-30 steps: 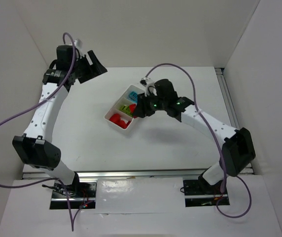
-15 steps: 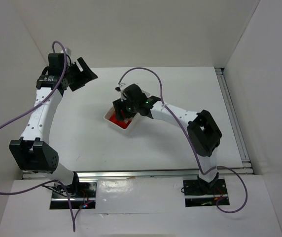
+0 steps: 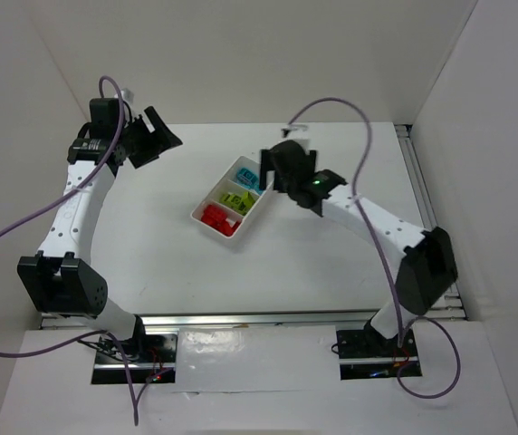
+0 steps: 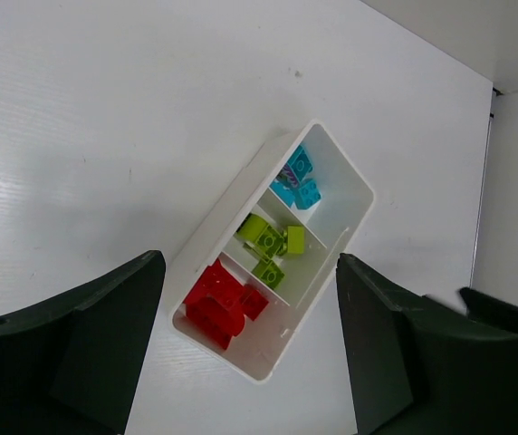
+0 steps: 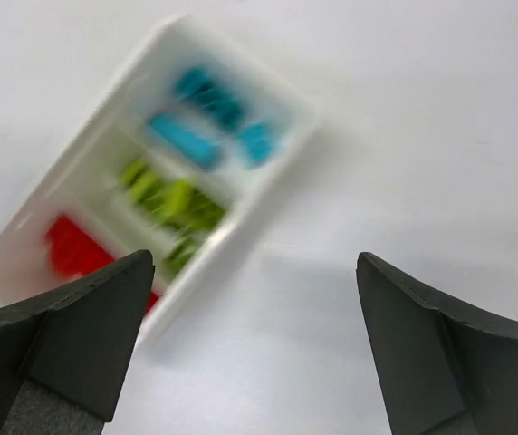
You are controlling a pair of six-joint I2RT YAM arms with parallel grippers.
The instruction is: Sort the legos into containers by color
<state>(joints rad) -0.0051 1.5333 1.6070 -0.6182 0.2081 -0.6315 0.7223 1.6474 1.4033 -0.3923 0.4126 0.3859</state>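
The white tray (image 3: 201,217) lies slantwise in the middle of the table. Its three containers hold red legos (image 3: 215,217), lime green legos (image 3: 234,197) and cyan legos (image 3: 250,178), one colour each. My right gripper (image 3: 273,177) hovers at the tray's far right end, open and holding nothing. Its wrist view is blurred and shows the tray (image 5: 241,237) with cyan (image 5: 209,118), green (image 5: 173,204) and red (image 5: 78,249) legos between wide-apart fingers (image 5: 78,326). My left gripper (image 3: 164,138) is raised at the back left, open and empty. It looks down on the tray (image 4: 214,216) and the red legos (image 4: 214,301).
White walls enclose the table at the back, left and right. A metal rail (image 3: 426,208) runs along the table's right edge. Purple cables loop above both arms.
My right gripper swung over the tray's red end, then opened wide and drew back to the tray's far right end. The left gripper shifted slightly left.
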